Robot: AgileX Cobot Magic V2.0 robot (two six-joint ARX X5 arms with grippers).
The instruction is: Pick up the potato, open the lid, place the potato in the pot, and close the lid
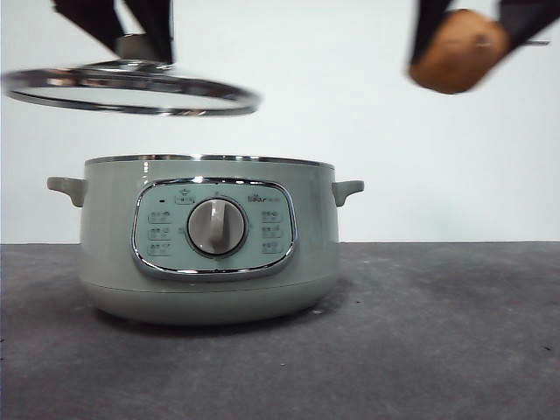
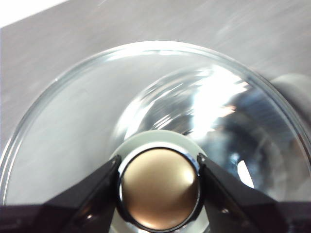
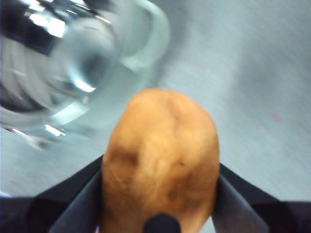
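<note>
a grey bench (image 1: pixel 455 332) before a white wall carries the pot (image 1: pixel 208 241), open-topped. the left gripper (image 2: pixel 159 187), clamped on the knob, holds the lid (image 1: pixel 131 89) above its left side; the right gripper (image 3: pixel 160 187) grips the potato (image 1: pixel 457 51) high beyond the pot's right handle.

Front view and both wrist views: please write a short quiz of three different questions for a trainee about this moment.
1. True or false: the lid rests on the pot.
2. Which gripper holds the potato? A) left B) right
3. Fill in: the left gripper grips the lid by its ____.

Key
1. False: the lid is lifted above the pot, toward one side.
2. B: the right gripper is shut on the potato.
3. knob.
</note>
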